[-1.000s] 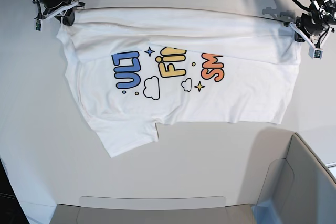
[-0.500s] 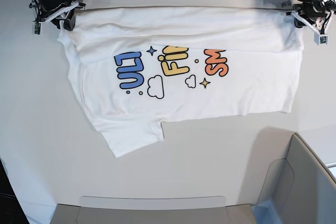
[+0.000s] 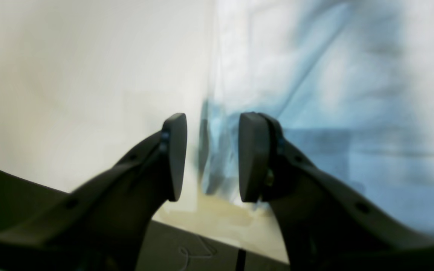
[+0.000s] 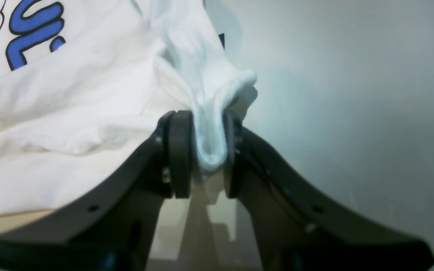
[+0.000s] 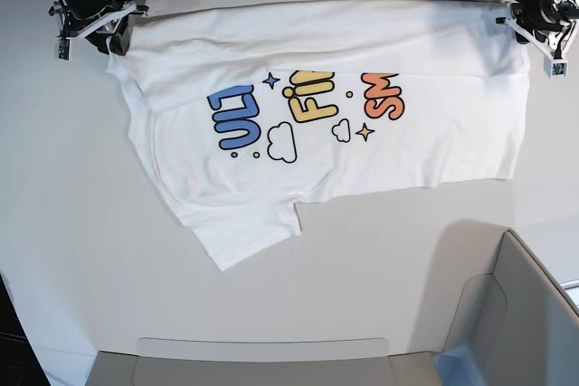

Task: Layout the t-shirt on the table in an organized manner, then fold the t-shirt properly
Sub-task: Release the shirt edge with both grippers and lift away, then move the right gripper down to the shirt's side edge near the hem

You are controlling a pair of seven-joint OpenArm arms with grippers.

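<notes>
Base view shows the table [image 5: 72, 223], a broad white top, carrying one t-shirt [image 5: 425, 142] spread across its far half, print side up, with three bubble-letter groups in blue, yellow and orange, two clouds and two stars. A fold of cloth runs along the shirt's far edge and partly covers the tops of the letters, and one sleeve juts toward the near left. A grey bin-like corner piece [image 5: 516, 314] sits at the near right, cut off by the frame. Two arms reach in from the far corners, both partly cropped by the top edge. The right gripper [image 5: 113, 32] is at the shirt's far corner on that view's left; in the right wrist view this gripper [image 4: 206, 154] is clamped narrowly on a bunched fold of white cloth, the blue letters [image 4: 32, 30] lying off to the upper left. The left gripper [image 5: 534, 35] stands at the opposite far corner, at the shirt's edge. In the left wrist view, which is heavily blurred, that gripper [image 3: 211, 158] has its jaws parted by a moderate gap, with pale bluish cloth behind them; whether any cloth lies between the pads [image 3: 252, 158] cannot be made out.
</notes>
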